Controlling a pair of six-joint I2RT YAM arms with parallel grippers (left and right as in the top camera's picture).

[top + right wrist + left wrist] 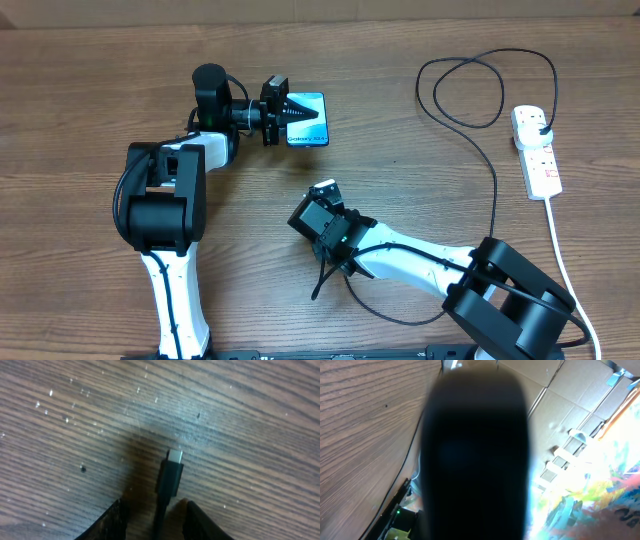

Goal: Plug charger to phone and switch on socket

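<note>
Where my left claw (287, 110) clamps phone (312, 120) by its left long edge, blue screen faces up. Left wrist view gives dark blur in the middle. Right of phone, nearer arm bases, my right claw (324, 191): charger (171, 477) tip pokes out between fingers over counter (250, 420), gaps either side; can't tell if clenched. Well right of phone, socket (537, 150), charger plug in far outlet.

White links, bulky black joints, thin black cables; left end effector (290, 108) and right end effector (152, 507) are black.
</note>
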